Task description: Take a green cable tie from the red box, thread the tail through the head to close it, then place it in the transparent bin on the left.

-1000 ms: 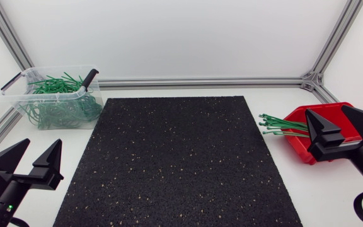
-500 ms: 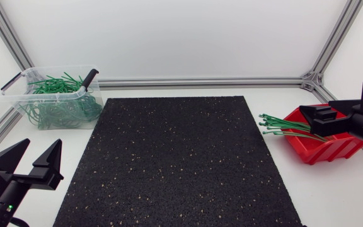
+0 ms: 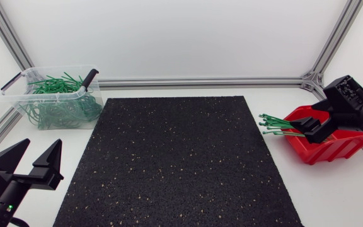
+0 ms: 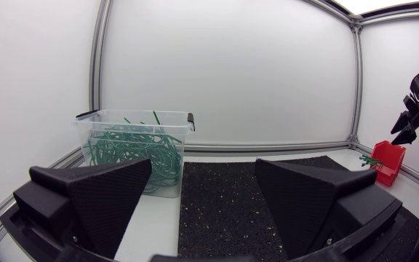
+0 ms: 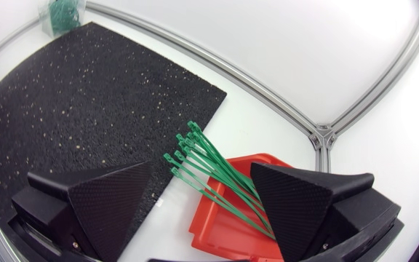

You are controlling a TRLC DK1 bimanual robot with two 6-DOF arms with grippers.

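right pincer (image 5: 202, 169) swung over red box (image 3: 336, 148) — wide | left pincer (image 3: 43, 144) wide — near mat (image 3: 175, 157)

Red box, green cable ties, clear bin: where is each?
red box (image 3: 334, 150), head view, front wall.
green cable ties (image 5: 209, 171), right wrist view, middle of the bundle.
transparent bin (image 3: 43, 94), head view, near rim.
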